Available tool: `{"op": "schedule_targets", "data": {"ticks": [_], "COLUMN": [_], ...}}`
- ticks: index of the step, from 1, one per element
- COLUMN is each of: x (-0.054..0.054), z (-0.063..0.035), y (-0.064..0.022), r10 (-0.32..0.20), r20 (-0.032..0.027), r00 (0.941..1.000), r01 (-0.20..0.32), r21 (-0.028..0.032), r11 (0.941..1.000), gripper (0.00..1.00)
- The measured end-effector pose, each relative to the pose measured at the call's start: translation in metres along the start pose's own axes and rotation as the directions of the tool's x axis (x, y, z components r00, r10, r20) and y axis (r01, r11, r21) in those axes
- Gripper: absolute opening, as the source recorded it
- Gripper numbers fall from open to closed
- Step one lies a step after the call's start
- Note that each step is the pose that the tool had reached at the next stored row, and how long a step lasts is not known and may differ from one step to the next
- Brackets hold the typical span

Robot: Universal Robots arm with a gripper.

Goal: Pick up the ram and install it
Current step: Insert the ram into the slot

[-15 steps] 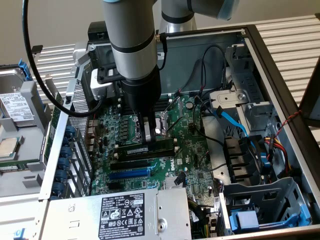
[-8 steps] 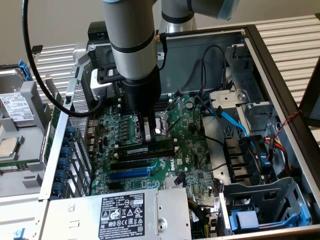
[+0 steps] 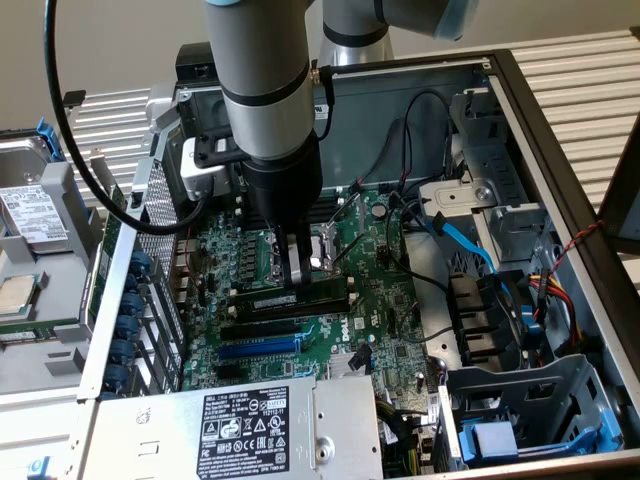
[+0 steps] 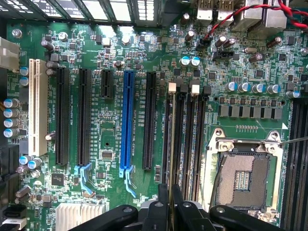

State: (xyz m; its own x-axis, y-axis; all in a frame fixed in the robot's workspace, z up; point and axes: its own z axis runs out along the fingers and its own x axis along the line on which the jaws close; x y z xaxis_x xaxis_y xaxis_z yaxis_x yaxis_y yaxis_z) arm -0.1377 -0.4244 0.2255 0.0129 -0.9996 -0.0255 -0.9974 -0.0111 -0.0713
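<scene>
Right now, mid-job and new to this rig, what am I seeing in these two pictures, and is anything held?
The grey tube is a robot arm reaching down into an open computer case. The exterior view looks on from outside; the wrist view looks down from the arm's wrist onto the green motherboard. The gripper is shut on the ram, a thin strip seen edge-on from the wrist, lined up along the black memory slots beside the open processor socket. Whether it is seated I cannot tell.
</scene>
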Motion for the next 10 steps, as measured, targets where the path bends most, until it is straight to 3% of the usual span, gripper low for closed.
{"op": "schedule_targets", "data": {"ticks": [10], "x": [0.0003], "z": [-0.0003], "y": [-0.0001], "r10": [0.0], "r20": [0.0001], "r00": [1.0], "r01": [0.0], "r21": [0.0], "r11": [1.0], "gripper": [0.14]}}
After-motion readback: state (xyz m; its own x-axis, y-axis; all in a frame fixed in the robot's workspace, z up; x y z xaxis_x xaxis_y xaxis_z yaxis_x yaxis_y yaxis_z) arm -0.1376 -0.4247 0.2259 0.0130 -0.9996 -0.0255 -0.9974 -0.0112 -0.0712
